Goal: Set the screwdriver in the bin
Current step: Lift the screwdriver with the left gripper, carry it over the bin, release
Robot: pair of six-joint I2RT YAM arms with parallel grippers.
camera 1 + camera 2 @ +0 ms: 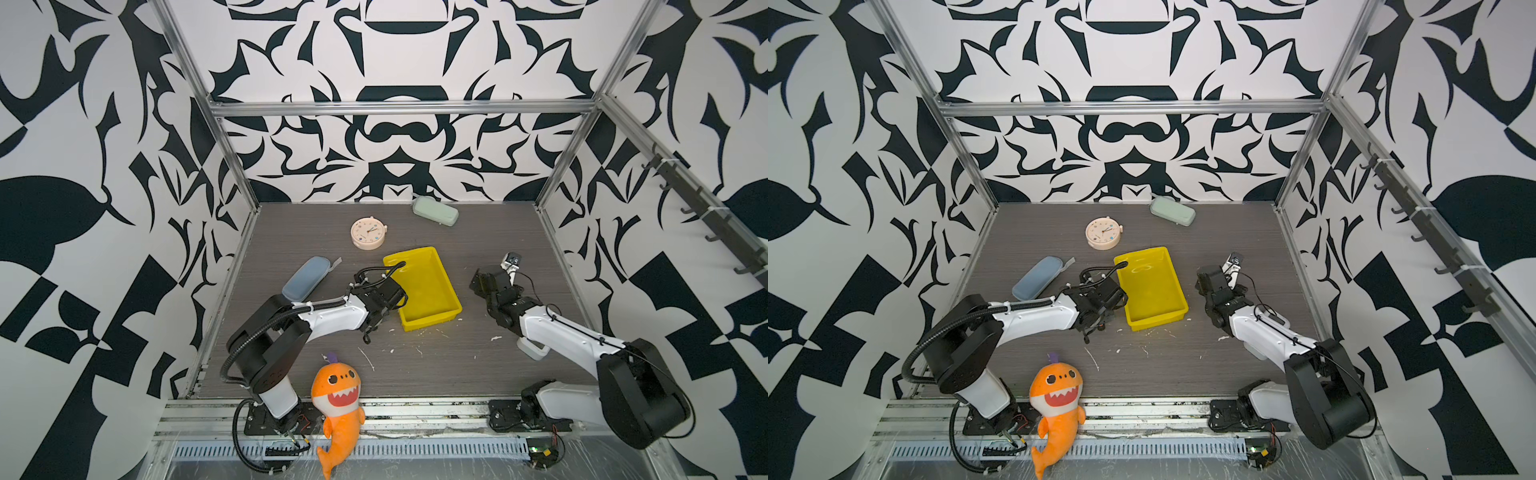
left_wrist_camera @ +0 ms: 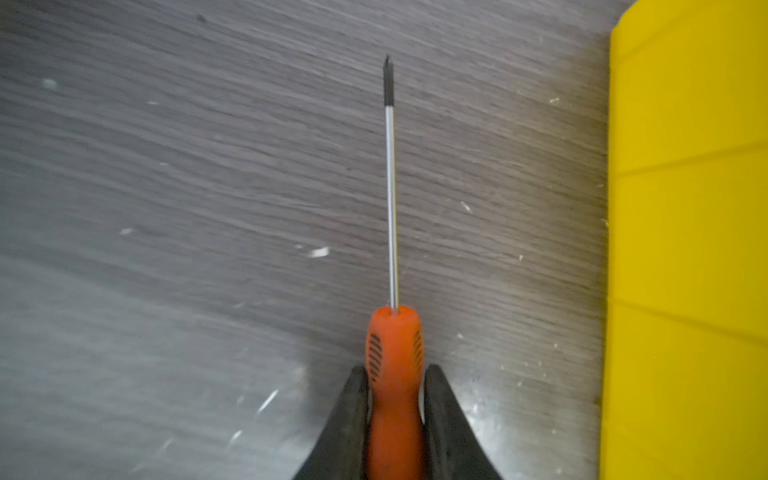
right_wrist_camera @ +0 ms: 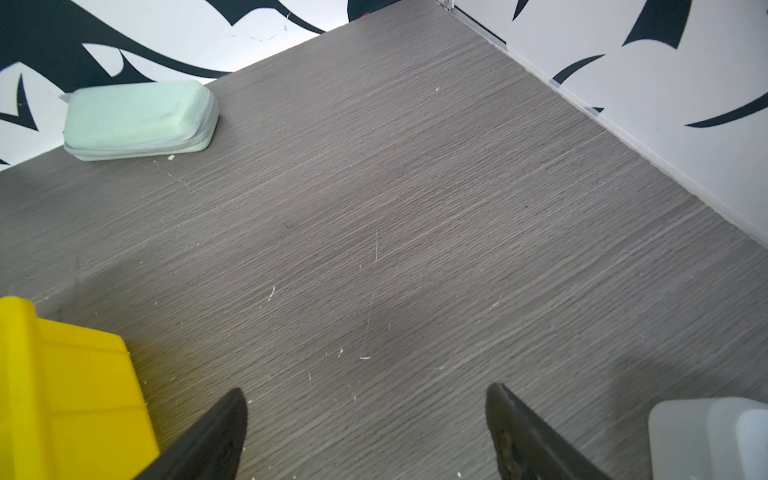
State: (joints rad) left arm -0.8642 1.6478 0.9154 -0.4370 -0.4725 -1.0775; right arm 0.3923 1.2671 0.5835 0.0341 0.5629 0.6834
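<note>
Two-fingered left end effector (image 2: 395, 370) pinches the screwdriver (image 2: 394, 328) (right end effector (image 3: 366, 390) gapes empty).

In both top views the left hand (image 1: 371, 326) seemingly hides most of the screwdriver (image 2: 395, 340).

Left arm (image 1: 332, 320) and right arm (image 1: 569, 336) have white shells, black joints, black cables.

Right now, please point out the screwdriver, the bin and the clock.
screwdriver (image 2: 395, 345): left wrist view, on the orange handle.
bin (image 1: 430, 286): in a top view, on its bare floor.
clock (image 1: 368, 232): in a top view, on the dial.
</note>
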